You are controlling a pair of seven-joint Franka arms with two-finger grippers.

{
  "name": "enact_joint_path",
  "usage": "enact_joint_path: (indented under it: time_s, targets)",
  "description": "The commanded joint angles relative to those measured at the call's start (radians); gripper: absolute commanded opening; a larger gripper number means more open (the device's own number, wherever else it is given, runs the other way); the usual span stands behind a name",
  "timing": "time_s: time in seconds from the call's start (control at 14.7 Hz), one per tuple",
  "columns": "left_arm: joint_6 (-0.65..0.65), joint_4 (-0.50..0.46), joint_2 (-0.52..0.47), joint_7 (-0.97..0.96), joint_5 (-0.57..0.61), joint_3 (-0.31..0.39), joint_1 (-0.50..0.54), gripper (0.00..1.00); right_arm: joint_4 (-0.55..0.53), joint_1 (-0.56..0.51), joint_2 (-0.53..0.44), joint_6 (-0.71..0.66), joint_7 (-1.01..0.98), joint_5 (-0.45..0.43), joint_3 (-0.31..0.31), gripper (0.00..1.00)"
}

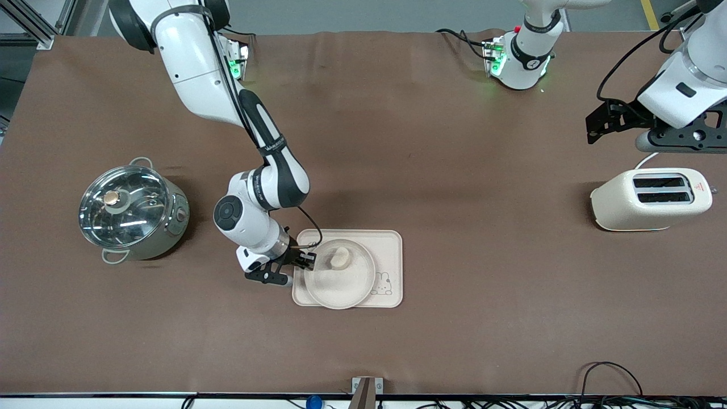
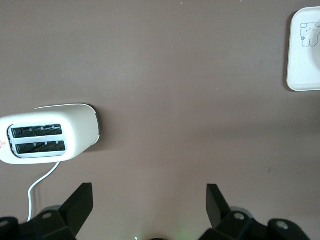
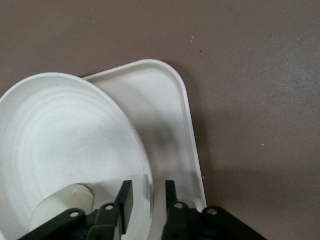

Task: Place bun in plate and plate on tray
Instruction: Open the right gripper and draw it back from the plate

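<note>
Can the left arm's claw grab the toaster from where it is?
Probably not. The left claw hangs open high above bare table, well away from the toaster, though with nothing between them.

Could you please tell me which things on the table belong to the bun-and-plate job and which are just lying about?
Part of the job:
bun, in the plate
plate, on the tray
tray
right gripper, at the plate's rim

Just lying about:
pot
toaster
left gripper, open above the table, waiting

brown table (image 1: 431, 142) (matte, faintly creased), grey floor (image 1: 369, 14) along its upper edge.
</note>
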Motion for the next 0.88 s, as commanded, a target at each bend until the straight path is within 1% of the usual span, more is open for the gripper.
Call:
enact_joint_path:
  time_s: [0.0, 0.14, 0.34, 0.41, 0.48, 0.54, 0.61, 0.68, 0.82]
  targets:
    - [-0.004, 0.003, -0.015, -0.001, -0.001, -0.006, 0.008, 1.0, 0.003, -0.02, -0.062, -0.134, -0.013, 0.01, -0.011, 1.0]
    - [-0.006, 0.005, -0.019, -0.001, -0.001, -0.006, 0.005, 1.0, 0.003, -0.03, -0.117, -0.234, -0.05, -0.007, -0.07, 1.0]
    - [-0.01, 0.012, -0.022, 0.003, -0.001, -0.006, 0.006, 1.0, 0.007, -0.032, -0.215, -0.424, -0.2, -0.132, -0.211, 1.0]
    - [-0.016, 0.014, -0.022, 0.006, -0.001, -0.006, 0.006, 1.0, 0.009, -0.032, -0.249, -0.484, -0.225, -0.154, -0.254, 1.0]
    - [-0.026, 0.024, -0.022, 0.007, -0.002, -0.006, 0.006, 1.0, 0.013, -0.03, -0.283, -0.559, -0.245, -0.179, -0.29, 1.0]
    - [-0.03, 0.034, -0.021, 0.003, -0.004, -0.007, 0.005, 1.0, 0.021, -0.023, -0.318, -0.634, -0.262, -0.232, -0.319, 1.0]
    - [-0.03, 0.035, -0.021, 0.001, -0.004, -0.007, 0.003, 1.0, 0.021, -0.023, -0.372, -0.695, -0.289, -0.328, -0.339, 1.0]
    - [-0.032, 0.035, -0.022, 0.003, -0.004, -0.009, 0.003, 1.0, 0.009, -0.03, -0.447, -0.752, -0.321, -0.417, -0.342, 1.0]
    - [-0.042, 0.035, -0.021, 0.013, -0.004, -0.009, 0.005, 1.0, 0.001, -0.069, -0.545, -0.867, -0.338, -0.443, -0.344, 1.0]
